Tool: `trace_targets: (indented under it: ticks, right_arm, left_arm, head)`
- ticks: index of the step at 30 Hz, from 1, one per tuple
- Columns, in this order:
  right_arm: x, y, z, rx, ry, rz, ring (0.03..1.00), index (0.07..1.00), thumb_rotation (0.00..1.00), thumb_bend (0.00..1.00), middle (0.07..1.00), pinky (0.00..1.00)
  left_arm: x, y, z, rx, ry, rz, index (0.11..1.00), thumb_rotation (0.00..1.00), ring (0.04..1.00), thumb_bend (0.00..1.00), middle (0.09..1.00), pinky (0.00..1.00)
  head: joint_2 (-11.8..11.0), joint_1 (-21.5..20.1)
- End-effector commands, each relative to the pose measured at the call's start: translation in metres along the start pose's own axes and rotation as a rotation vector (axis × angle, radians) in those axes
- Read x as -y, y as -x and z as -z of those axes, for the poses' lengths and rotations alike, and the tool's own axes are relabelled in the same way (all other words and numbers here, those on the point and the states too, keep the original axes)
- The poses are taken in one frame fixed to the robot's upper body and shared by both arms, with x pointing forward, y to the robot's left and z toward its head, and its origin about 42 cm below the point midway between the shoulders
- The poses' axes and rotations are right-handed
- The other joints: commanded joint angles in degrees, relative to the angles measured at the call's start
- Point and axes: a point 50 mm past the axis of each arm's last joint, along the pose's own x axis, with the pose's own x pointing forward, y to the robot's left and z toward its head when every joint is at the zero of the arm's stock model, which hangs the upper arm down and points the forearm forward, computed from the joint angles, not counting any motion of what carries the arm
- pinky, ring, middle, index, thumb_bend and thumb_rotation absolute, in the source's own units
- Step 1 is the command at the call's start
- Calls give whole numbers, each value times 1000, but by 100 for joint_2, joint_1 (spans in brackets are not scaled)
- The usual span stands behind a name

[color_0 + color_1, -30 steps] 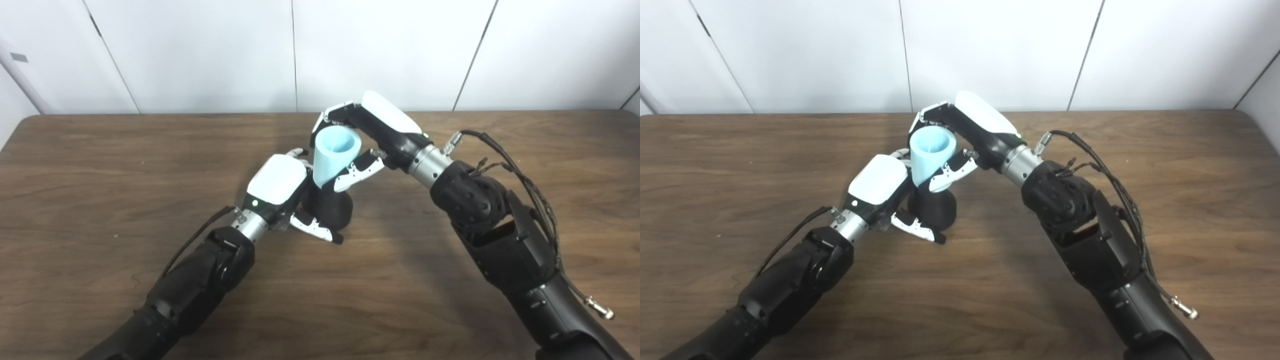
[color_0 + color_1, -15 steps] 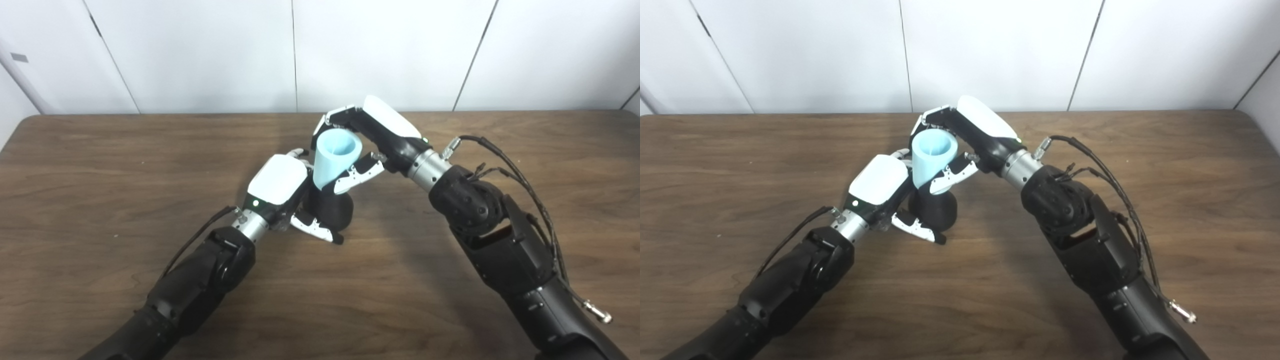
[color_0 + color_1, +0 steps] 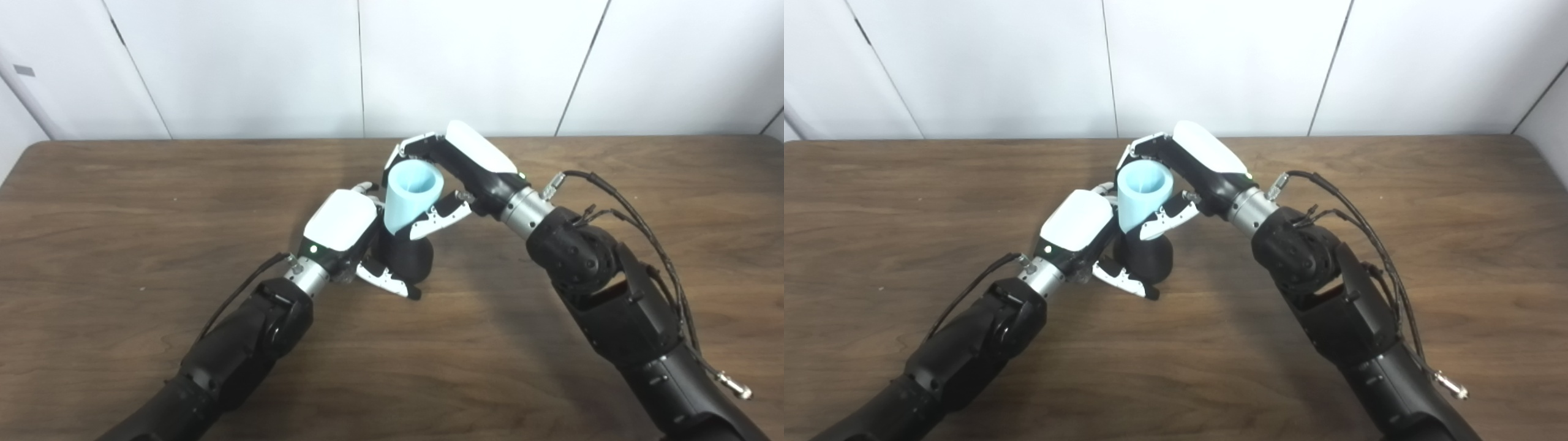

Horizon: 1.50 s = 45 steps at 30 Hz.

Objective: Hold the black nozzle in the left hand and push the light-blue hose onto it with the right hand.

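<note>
Left hand (image 3: 343, 226) wrapped around the black nozzle (image 3: 407, 257) on the table (image 3: 122, 202), right hand (image 3: 456, 168) held about level from the near right — grasping the light-blue hose (image 3: 409, 199), its lower end on the nozzle's top.

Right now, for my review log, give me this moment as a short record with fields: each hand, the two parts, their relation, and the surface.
left hand: left hand, shut on the black nozzle, low by the table
right hand: right hand, shut on the light-blue hose
black nozzle: black rounded plastic nozzle, base at the tabletop
light-blue hose: light-blue tapered hose piece, tilted, open mouth up, narrow end down
relation: hose's lower end meets the nozzle's top; depth of seating cannot be told
surface: dark brown wooden table
</note>
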Motion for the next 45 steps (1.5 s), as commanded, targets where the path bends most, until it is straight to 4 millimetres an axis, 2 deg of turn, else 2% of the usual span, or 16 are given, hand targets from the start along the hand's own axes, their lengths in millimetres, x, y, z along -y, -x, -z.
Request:
trace_targets:
  ticks: [1, 6, 15, 17, 18, 19, 20, 22, 28, 31, 32, 35, 38, 45]
  right_arm:
    - [-16, 12, 8, -34, 58, -180, 410, 496, 0, 519, 489, 366]
    - [-13, 11, 6, -17, 110, -242, 392, 512, 0, 517, 473, 342]
    - [-14, 13, 7, -64, 89, -273, 382, 513, 0, 516, 479, 333]
    - [-10, 13, 4, -72, 70, -251, 386, 550, 0, 511, 481, 342]
    - [-7, 13, 2, -74, 73, -237, 453, 655, 0, 543, 487, 371]
    - [-5, 13, 0, -73, 83, -221, 507, 725, 49, 686, 582, 404]
    - [-2, 12, -1, -72, 96, -200, 553, 775, 86, 769, 641, 437]
    - [1, 11, -3, -66, 107, -168, 630, 837, 151, 851, 723, 500]
    - [12, 8, -7, -66, 87, -62, 605, 813, 115, 841, 751, 459]
    - [15, 8, -8, -63, 76, -7, 588, 816, 94, 846, 703, 457]
    - [16, 8, -8, -64, 71, 10, 619, 824, 99, 856, 712, 486]
    - [18, 7, -9, -60, 52, 48, 796, 897, 122, 877, 867, 628]
    - [21, 8, -11, -51, 35, 75, 903, 972, 152, 912, 971, 698]
    - [31, 12, -14, -42, 71, 132, 996, 1000, 243, 999, 1000, 743]
  left_arm:
    - [66, 35, -19, 4, 31, 392, 479, 0, 594, 525, 493, 873]
    - [66, 36, -19, 8, 37, 385, 477, 0, 592, 525, 496, 858]
    - [66, 37, -19, 1, 42, 396, 479, 0, 590, 525, 494, 874]
    - [66, 37, -19, 2, 41, 393, 477, 0, 588, 525, 496, 872]
    - [66, 37, -19, 2, 39, 391, 477, 0, 588, 525, 498, 865]
    - [66, 37, -19, 2, 37, 390, 476, 0, 587, 525, 499, 860]
    - [66, 37, -18, 1, 36, 391, 476, 0, 586, 525, 499, 858]
    - [66, 37, -18, -1, 38, 393, 477, 0, 586, 525, 499, 862]
    - [68, 36, -17, 1, 40, 395, 471, 0, 586, 524, 505, 864]
    - [69, 35, -17, 1, 36, 399, 476, 0, 585, 525, 500, 862]
    - [69, 35, -17, 0, 37, 399, 477, 0, 585, 525, 497, 865]
    - [69, 35, -17, -4, 35, 402, 475, 0, 586, 525, 500, 866]
    - [70, 35, -16, -3, 39, 400, 478, 0, 585, 525, 497, 863]
    - [71, 34, -15, -3, 35, 404, 478, 0, 581, 525, 497, 852]
  head:
    - [6, 6]
    - [11, -1]
    - [-9, 9]
    - [-18, 11]
    - [-18, 11]
    - [-18, 11]
    - [-46, -8]
    - [-46, -8]
    - [-100, -10]
    - [-113, -10]
    - [-113, -10]
    - [-128, -8]
    - [-128, -8]
    - [-160, -8]
